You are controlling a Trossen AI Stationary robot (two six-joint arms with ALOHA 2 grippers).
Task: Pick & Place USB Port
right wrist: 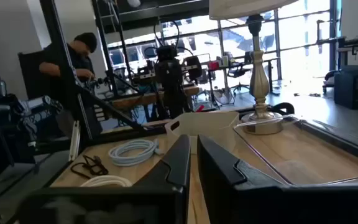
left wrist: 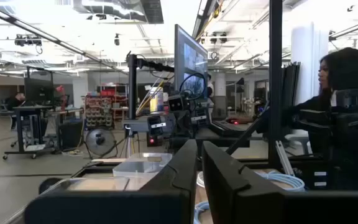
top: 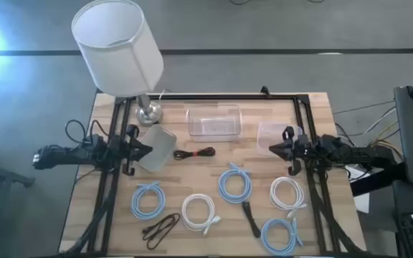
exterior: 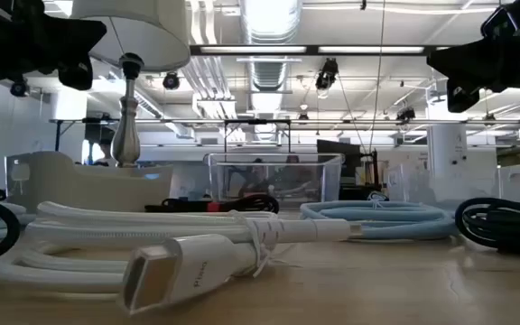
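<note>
Waiting at the start: both arms hung at the tabletop's side edges and no cable had been picked up.

Nearest the front edge lay a blue coil [top: 278, 233], a bundled black cable, a white cable coil [top: 198, 211] and a thin black cable [top: 160, 228]; more blue and white coils sat behind them, crowding any approach. Mid-table, the left gripper [top: 146, 150] and the right gripper [top: 272, 149] hovered above the wood, fingers pressed together, holding nothing. Toward the back edge stood the clear bin [top: 214, 121], seemingly the drop spot and apparently empty, beside a lamp [top: 117, 49] at the back left corner.
</note>
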